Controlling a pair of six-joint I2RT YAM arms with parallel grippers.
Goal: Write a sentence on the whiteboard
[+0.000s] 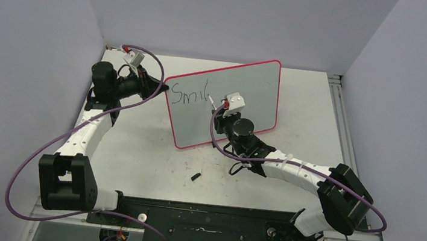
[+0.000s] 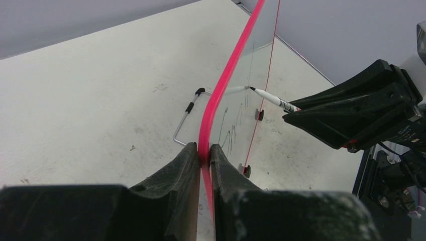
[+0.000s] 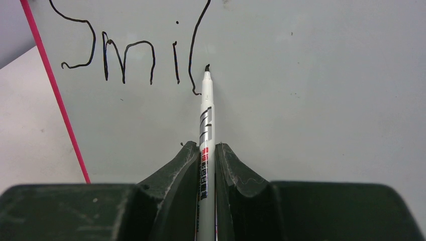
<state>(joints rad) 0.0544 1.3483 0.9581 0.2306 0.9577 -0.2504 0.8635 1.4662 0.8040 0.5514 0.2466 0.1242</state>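
Near edge of the scuffed white tabletop (image 1: pixel 136 142): both arm bases, left and right. A small black piece (image 1: pixel 195 176), maybe a pen cap but too small to tell, lay loose on the tabletop just in front of the bases, near the middle and apart from everything else.

Further in, the right arm reached left and away toward the board. The right gripper (image 3: pixel 206 149) was clamped tight on a slim white marker with grey bands and a black tip (image 3: pixel 206 115), with the barrel running straight out between the fingers. The tip was against the board face, just right of the last stroke, and a tiny black mark sat at the tip.

The large rectangular whiteboard with a glossy pale grey face, rounded corners and a thin pink-red rim (image 1: pixel 254 86) stood upright around the middle of the tabletop. It was turned at an angle, with its right end closer to the far edge. Black handwriting on its left half read "Smil". Small black feet (image 2: pixel 259 114) showed along its bottom edge, and a thin wire stand (image 2: pixel 185 120) showed behind it.

The left gripper (image 2: pixel 205 152) was closed on the board's left edge, with the pink rim pinched between both fingers. The left arm came in along the left edge of the tabletop.
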